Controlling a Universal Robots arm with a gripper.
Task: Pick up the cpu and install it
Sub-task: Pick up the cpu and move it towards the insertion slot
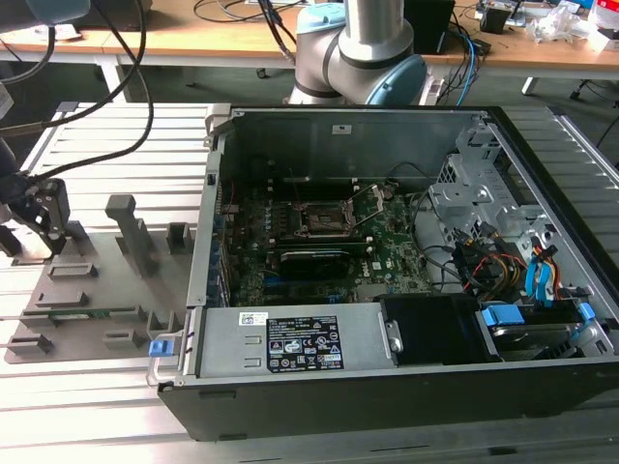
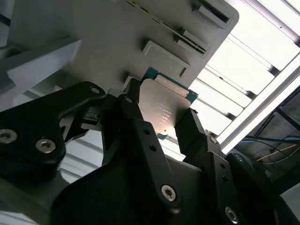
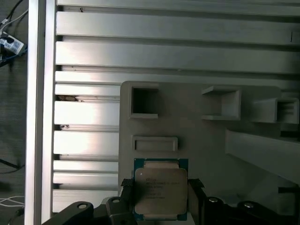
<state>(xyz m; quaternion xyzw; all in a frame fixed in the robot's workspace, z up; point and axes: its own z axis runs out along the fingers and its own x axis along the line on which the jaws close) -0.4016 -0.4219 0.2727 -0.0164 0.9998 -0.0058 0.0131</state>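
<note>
- The gripper point(image 3: 161, 188) is above the grey tray point(image 1: 97, 290), over the tray's end that lies farthest toward the exterior view's left.
- The cpu point(image 3: 161, 190) is held above that same end of the tray, just beside a low raised block point(image 3: 155, 143) of the tray.
- The jaws stand on two opposite edges of the cpu, pinching it between them with no gap visible on either side.
- The chip is lifted off the tray, not resting on it. It is well above the surface.
- As I judge it, the pick-up is past the grasp stage. The carry and the install are not yet done.
- The socket point(image 1: 324, 220) on the board inside the computer case point(image 1: 387, 382) lies well apart from the tray, toward the exterior view's right, and looks unfilled.
- The exterior view gives the whole layout of tray, case and socket, and the chip itself shows there between the gripper's fingers.
- The first wrist view looks straight down on the cpu's metal top and green rim, and shows the tray's empty pockets point(image 3: 144, 101) beyond it.
- The second wrist view looks along the black fingers point(image 2: 136, 119) from behind, showing how they flank the plate point(image 2: 164, 105).
</note>
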